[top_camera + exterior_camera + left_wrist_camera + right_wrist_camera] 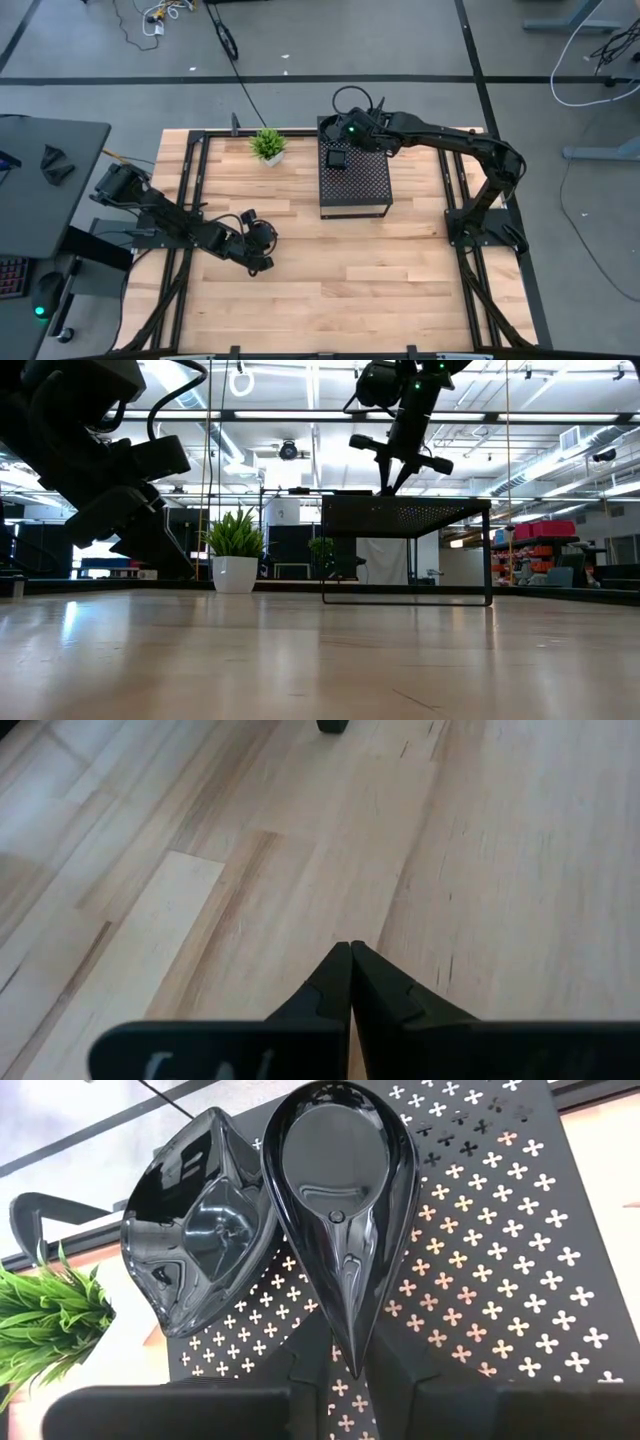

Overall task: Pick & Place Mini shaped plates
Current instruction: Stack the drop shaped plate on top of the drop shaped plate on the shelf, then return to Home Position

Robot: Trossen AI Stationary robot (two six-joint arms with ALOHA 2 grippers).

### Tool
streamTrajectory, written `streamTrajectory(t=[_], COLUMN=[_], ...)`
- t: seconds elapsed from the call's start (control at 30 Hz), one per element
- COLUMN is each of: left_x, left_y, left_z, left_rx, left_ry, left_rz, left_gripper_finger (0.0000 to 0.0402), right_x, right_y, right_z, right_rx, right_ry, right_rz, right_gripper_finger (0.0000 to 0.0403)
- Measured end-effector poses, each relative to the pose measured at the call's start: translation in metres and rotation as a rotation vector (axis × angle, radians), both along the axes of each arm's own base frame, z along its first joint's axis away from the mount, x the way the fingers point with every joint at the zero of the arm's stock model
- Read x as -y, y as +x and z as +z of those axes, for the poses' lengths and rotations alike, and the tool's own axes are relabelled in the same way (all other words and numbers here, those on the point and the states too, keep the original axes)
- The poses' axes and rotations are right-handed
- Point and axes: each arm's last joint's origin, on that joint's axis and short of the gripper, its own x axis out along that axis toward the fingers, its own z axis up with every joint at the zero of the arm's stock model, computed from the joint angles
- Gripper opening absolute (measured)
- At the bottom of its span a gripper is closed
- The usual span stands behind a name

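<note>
My right gripper (pixel 350 1372) hangs over the far left part of the black perforated box (pixel 355 185), shut on a glossy black teardrop plate (pixel 335 1190). A square black plate (pixel 200 1230) lies on the box's top beside it, also seen as the square plate (pixel 338 158) in the high view. In the low view the right gripper (pixel 392 482) stands above the box's top (pixel 405 510). My left gripper (pixel 350 952) is shut with nothing in it, low over the bare wood at the table's left (pixel 262 258). My right gripper pinches the teardrop plate by its pointed end (pixel 350 1342) between its two fingers, which slant down from above. The plate reaches out beyond the fingertips, hollow side toward the wrist camera, round end farthest away. It is down at the box's top.
A small green potted plant (pixel 268 145) stands at the far edge, left of the box. Black frame rails (pixel 190 200) run along the table's sides. Open wood lies across the near half of the table (pixel 350 290).
</note>
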Motion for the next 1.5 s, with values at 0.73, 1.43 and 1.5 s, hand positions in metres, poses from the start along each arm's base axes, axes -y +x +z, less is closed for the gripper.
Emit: streamTrajectory(t=[0.73,1.43,1.5], left_x=[0.0000,0.0000,0.0000], left_y=[0.0000,-0.0001,-0.0001], left_z=[0.0000,-0.0001,-0.0001], left_rx=[0.000,-0.001,-0.001], left_ry=[0.000,0.000,0.000], left_rz=[0.000,0.000,0.000], left_gripper_finger=[0.0012,0.0012,0.0012], right_x=[0.0004,0.0011,0.0013], right_y=[-0.0017,-0.0004,0.0000], right_z=[-0.0029,-0.0023,-0.0020], right_rx=[-0.027,-0.021,-0.019], right_ry=[0.002,-0.008,-0.012], right_rz=[-0.028,-0.012,-0.007], right_gripper_finger=[0.0055,0.0132,0.0145])
